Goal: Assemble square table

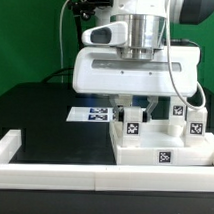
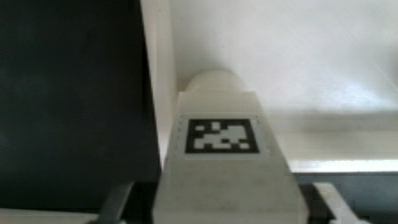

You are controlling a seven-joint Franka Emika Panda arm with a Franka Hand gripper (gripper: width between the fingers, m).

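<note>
Leg blocks on the slab, marker board behind, toward the exterior view's left.

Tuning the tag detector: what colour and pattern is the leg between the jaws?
White leg with one black-and-white square tag; clearest in the wrist view.

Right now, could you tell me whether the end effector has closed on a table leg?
Closing around it. In the wrist view the fingers flank the tagged leg; contact cannot be told.

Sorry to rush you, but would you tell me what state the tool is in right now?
Tool: closed around a tagged white leg block, a finger on either side of it.
</note>
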